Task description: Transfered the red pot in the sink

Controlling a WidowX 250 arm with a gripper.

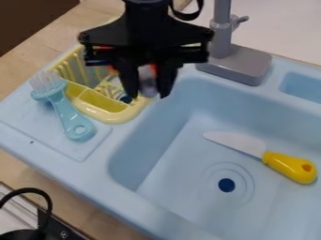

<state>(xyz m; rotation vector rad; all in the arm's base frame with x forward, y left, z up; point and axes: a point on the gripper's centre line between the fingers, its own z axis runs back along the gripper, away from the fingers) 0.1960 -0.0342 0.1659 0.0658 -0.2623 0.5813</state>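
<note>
A pale wooden counter (37,61) runs beneath the light-blue plastic sink (91,180), with a grey toy faucet (220,40) standing at its back edge. By our reading, the transfer is unfinished: we see no red pot down in the basin. What we do see there is a toy knife with a yellow handle (288,166), lying to one side of the dark round drain (227,185).

The black hand (148,93) hangs over the pale-yellow dish rack (113,117) beside the basin. We cannot tell whether it is spread, pressed together or pinching anything. Behind it we make out red patches (151,69), which may belong to the pot, though too much is hidden for us to be sure. A light-blue toy brush (65,110) rests on the flat ledge beside the rack.

As we judge it, the pot must yet be brought over the basin, lowered clear of the knife and released, before the hand withdraws.
</note>
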